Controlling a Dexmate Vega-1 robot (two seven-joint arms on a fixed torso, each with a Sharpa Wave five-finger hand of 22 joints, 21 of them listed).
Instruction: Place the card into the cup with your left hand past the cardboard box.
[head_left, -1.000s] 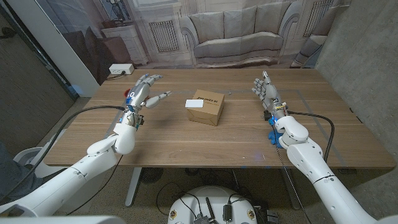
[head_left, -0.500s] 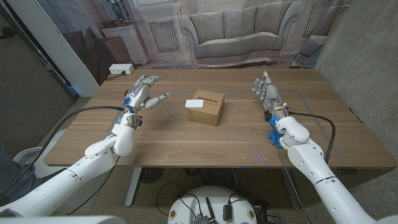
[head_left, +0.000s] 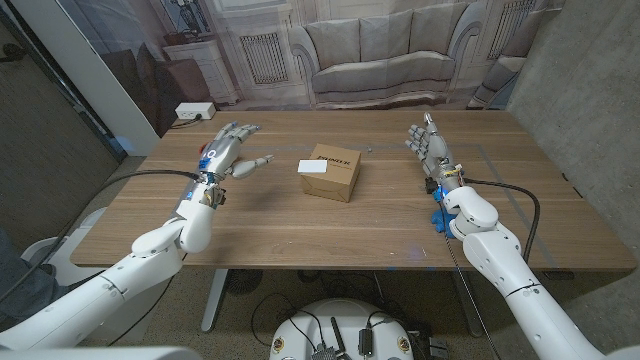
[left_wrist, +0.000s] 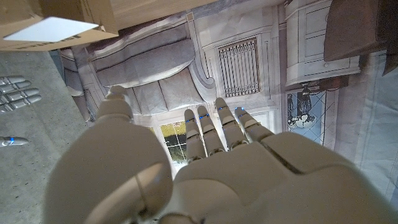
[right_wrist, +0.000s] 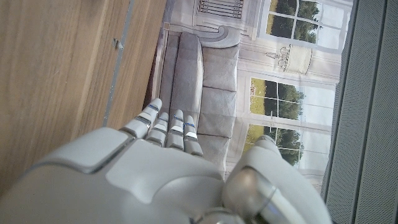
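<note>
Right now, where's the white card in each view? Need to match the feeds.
Head view: the white card lies on top of the cardboard box at the table's middle, at the box's edge nearer the left hand.
Left wrist view: the card is at the picture's top-left corner, on the box.
Right wrist view: not in it.
Shared landmark: the cardboard box.

Head cam overhead; left wrist cam inverted, right one sideways

The left hand (left_wrist: 205, 174), white and smooth, reaches out with fingers (left_wrist: 211, 127) spread, holding nothing. To the right of it sits the brown cardboard box (left_wrist: 59, 22), a white rectangular card (left_wrist: 53, 29) lying on it.
</note>
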